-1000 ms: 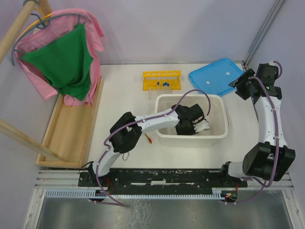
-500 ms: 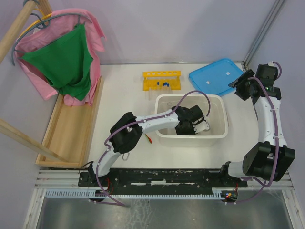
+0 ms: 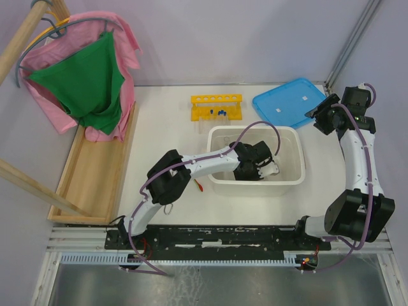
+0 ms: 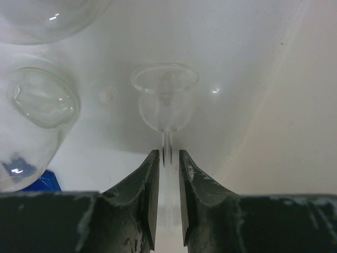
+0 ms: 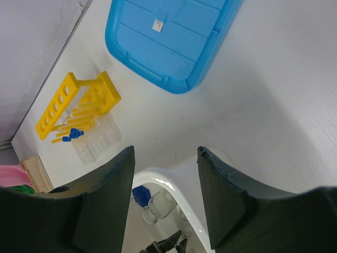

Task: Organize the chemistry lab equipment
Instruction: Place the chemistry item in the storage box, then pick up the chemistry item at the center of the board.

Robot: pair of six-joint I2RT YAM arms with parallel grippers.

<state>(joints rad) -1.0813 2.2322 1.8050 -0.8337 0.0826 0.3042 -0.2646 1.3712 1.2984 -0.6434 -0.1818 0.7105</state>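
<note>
The yellow rack (image 3: pixel 217 107) stands leftmost, on the table behind the white tub (image 3: pixel 290 135), well apart from both tools. Inside the tub the left gripper (image 4: pixel 168 156) sits low, its jaws parted only a little. A small glass flask (image 4: pixel 164 108) lies straight ahead of it, bulb and rim away from the fingers and thin stem running back into the gap, so its long axis follows the line of approach. The stem looks narrower than the gap, so I judge it loose rather than pinched (clear glass on white is hard to read). A larger flask (image 4: pixel 37 113) lies just to its left. Further right, outside the tub near the blue lid (image 5: pixel 168 42), the right gripper (image 5: pixel 164 150) hangs partly open, holding nothing. The left arm is plainly nearer.
</note>
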